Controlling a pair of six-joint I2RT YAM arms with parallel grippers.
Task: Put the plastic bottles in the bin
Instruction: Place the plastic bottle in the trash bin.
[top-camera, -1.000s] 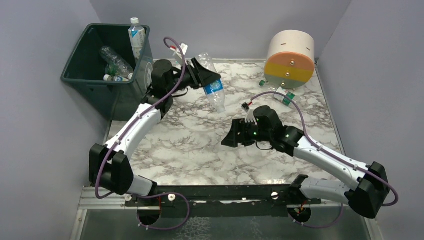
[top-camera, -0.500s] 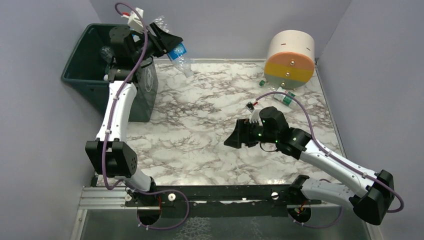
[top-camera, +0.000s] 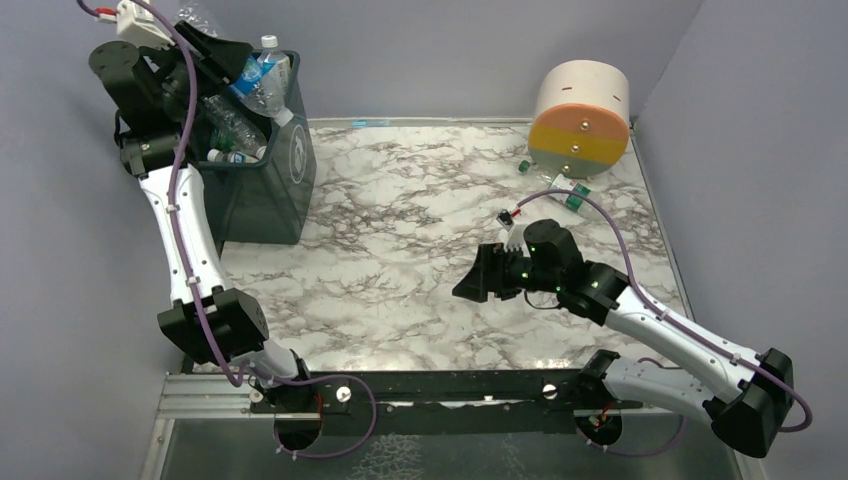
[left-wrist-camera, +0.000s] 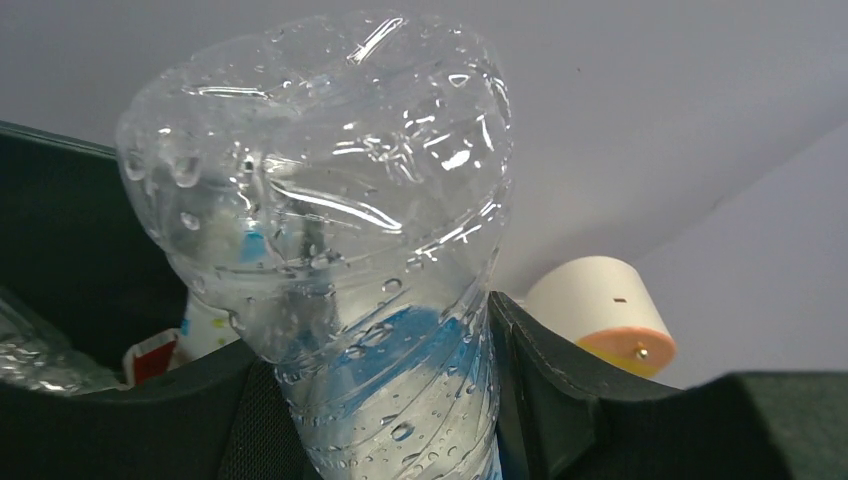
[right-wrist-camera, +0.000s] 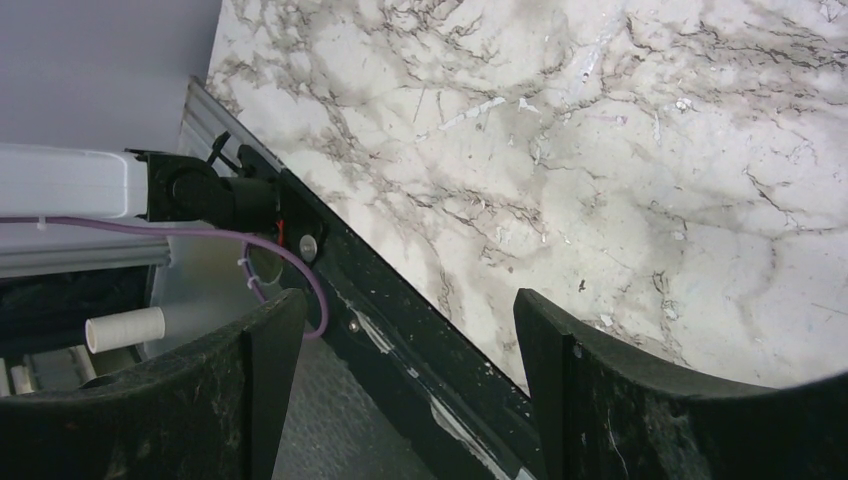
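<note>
The white marble-patterned bench (top-camera: 400, 210) had a bottle held above it a second ago. The left arm, which then reached over the bench at the 3 o'clock side of the large dark green rectangular plastic bin (top-camera: 250, 195), has swung up and back. It now stands over the bin's open top, at 10 o'clock in the top view. With it has come the clear plastic bottle with a blue label (top-camera: 252, 82), now held in the air above the bin's far right corner instead of over the marble. Judged from this, the carry is finished and only the release is left.

The left fingers (left-wrist-camera: 240, 420) press on the clear plastic bottle with a blue label (left-wrist-camera: 330, 200) from both sides at its label. Nothing else supports it.

The right arm has barely shifted. The right fingers (right-wrist-camera: 200, 400) stand apart with only bench between them, low at about 4 o'clock of the bench.

The bottle's long axis runs from 10 o'clock to 4 o'clock in the top view. Its dimpled base is high at the 10 o'clock end, and its neck points down at 4 o'clock towards the bin's rim. Because it hangs so near that rim, it may catch on the way down. Other clear bottles (top-camera: 230, 125) already lie inside.
</note>
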